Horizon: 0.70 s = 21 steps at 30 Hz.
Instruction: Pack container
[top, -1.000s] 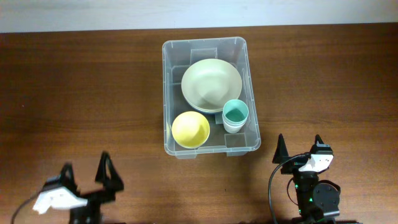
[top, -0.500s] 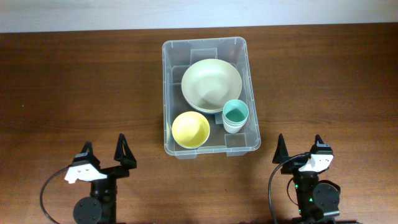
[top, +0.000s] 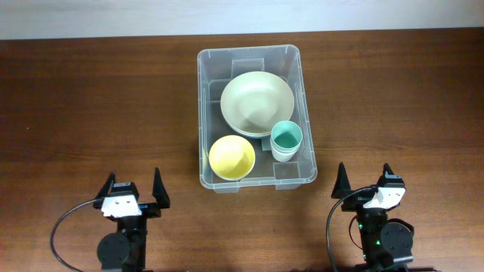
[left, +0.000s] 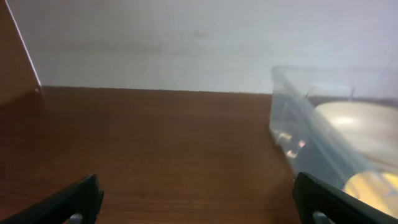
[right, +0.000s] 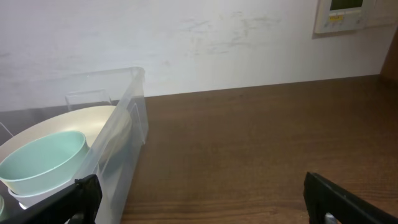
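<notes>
The clear plastic container [top: 209, 113] stands at the table's middle back. Inside it are a large pale green bowl [top: 257, 103], a yellow bowl [top: 231, 157] and a teal cup [top: 286, 138] stacked in a white one. My left gripper [top: 134, 189] is open and empty near the front edge, left of the container. My right gripper [top: 364, 179] is open and empty at the front right. The left wrist view shows the container's wall [left: 305, 134] to the right, ahead of the left gripper [left: 199, 200]. The right wrist view shows the container [right: 127, 134], the teal cup [right: 43, 163] and the right gripper [right: 205, 199].
The brown wooden table [top: 91, 106] spreads left and right of the container. A white wall [right: 217, 43] runs behind the table, with a wall panel [right: 345, 14] at the upper right in the right wrist view.
My left arm has swung right and straightened up near the front edge, its gripper now pointing toward the back. The right arm and the container's contents have not moved.
</notes>
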Tool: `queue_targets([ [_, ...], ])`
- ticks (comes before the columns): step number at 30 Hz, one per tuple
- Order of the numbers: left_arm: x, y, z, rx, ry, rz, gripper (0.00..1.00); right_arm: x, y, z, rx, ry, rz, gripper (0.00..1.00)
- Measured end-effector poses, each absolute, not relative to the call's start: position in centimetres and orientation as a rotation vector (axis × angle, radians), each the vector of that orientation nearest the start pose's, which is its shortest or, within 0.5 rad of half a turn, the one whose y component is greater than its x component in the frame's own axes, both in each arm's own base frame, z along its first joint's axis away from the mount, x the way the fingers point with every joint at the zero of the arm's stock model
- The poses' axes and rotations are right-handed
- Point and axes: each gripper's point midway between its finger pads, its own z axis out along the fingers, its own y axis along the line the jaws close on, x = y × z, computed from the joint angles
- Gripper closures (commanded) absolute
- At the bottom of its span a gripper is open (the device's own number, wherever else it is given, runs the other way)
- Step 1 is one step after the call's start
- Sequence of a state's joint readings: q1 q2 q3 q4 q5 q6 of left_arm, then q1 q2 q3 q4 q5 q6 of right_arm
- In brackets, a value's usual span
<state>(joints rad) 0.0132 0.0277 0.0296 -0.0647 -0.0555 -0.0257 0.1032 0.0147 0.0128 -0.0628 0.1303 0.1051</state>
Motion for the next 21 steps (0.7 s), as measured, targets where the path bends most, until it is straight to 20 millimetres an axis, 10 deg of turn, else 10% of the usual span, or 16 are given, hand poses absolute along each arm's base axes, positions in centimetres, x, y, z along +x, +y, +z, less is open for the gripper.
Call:
queue_targets([
  [21, 24.6, 1.28, 15.88, 0.081, 1.656, 0.179, 0.0, 24.61, 0.3, 16.1, 0.101, 1.632, 0.053, 0.01],
])
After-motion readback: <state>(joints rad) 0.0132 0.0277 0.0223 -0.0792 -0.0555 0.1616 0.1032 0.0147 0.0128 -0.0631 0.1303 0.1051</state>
